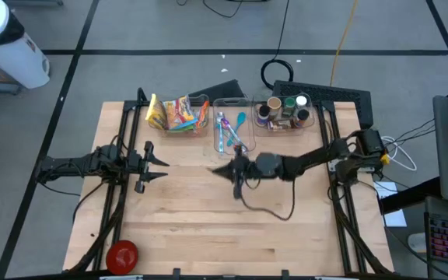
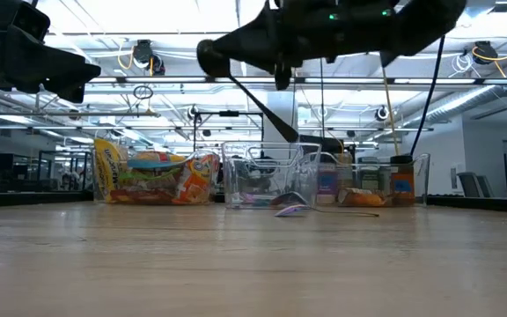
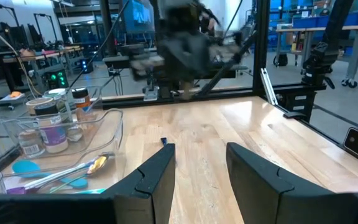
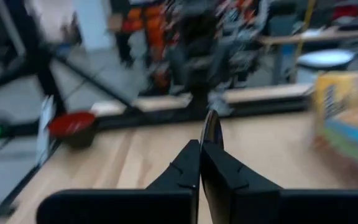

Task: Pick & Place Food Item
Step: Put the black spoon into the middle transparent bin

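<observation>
Bright snack packets (image 1: 179, 115) fill a clear bin at the far left of the table. My right gripper (image 1: 215, 169) hangs level over the table's middle, high above the wood (image 2: 208, 57), pointing toward the left edge. It is shut (image 4: 201, 146), and a small shiny rounded piece (image 4: 211, 127), like a spoon's bowl, sticks out past its fingertips. My left gripper (image 1: 162, 164) waits at the left, open and with nothing between its fingers (image 3: 201, 168). My right gripper pinches the thin shiny piece at its near end (image 4: 207, 144), between the free ends of the two fingers. The fingers lie level and point toward the table's left edge. The piece juts forward past them, lifted clear of the table. Its other parts are hidden by the fingers.
A clear bin of coloured utensils (image 1: 232, 101) stands at the far middle, and a bin of jars (image 1: 286, 111) stands to its right. A red bowl (image 1: 121, 253) sits at the near left corner. A small purple thing (image 2: 289, 210) lies on the wood before the middle bin.
</observation>
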`<state>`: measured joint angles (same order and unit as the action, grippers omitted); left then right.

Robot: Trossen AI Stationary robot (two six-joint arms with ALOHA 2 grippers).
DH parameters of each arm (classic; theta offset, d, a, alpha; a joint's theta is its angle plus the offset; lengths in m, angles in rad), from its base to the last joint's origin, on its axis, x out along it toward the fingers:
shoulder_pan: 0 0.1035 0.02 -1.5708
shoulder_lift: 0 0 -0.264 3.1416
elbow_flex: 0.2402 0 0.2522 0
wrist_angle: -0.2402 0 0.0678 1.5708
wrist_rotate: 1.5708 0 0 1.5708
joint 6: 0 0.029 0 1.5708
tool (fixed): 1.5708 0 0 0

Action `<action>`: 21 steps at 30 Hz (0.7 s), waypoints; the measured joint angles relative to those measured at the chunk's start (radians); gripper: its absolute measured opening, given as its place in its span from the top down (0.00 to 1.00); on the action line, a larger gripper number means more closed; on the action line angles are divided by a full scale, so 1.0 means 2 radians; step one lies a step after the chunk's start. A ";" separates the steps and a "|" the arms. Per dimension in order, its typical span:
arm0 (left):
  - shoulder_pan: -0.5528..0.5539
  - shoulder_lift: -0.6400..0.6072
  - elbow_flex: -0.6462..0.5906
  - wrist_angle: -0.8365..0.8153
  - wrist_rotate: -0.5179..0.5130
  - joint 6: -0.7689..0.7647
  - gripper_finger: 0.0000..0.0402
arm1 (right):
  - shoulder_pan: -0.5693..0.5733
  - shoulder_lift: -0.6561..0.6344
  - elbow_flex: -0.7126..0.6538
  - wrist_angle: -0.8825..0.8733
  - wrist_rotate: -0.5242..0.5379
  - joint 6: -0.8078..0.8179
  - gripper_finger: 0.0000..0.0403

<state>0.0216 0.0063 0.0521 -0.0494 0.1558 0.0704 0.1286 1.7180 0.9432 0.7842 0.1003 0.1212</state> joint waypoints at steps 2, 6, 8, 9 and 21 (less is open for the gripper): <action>0.000 0.000 0.000 0.000 0.000 0.000 0.62 | -0.021 -0.007 0.000 0.019 0.000 0.004 1.00; 0.000 0.000 0.000 0.000 0.000 0.000 0.62 | -0.063 -0.016 0.000 0.053 0.000 0.026 1.00; 0.000 0.000 0.000 0.000 0.000 0.000 0.62 | -0.085 -0.019 0.001 0.052 0.000 0.043 1.00; 0.000 0.000 0.000 0.000 0.000 0.000 0.62 | -0.096 -0.019 -0.001 0.050 0.000 0.051 1.00; 0.000 0.000 0.000 0.000 0.000 0.000 0.62 | -0.190 -0.018 -0.101 0.137 0.051 0.139 1.00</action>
<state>0.0219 0.0063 0.0521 -0.0494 0.1556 0.0704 -0.2524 1.6810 0.7407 1.0581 0.2030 0.4000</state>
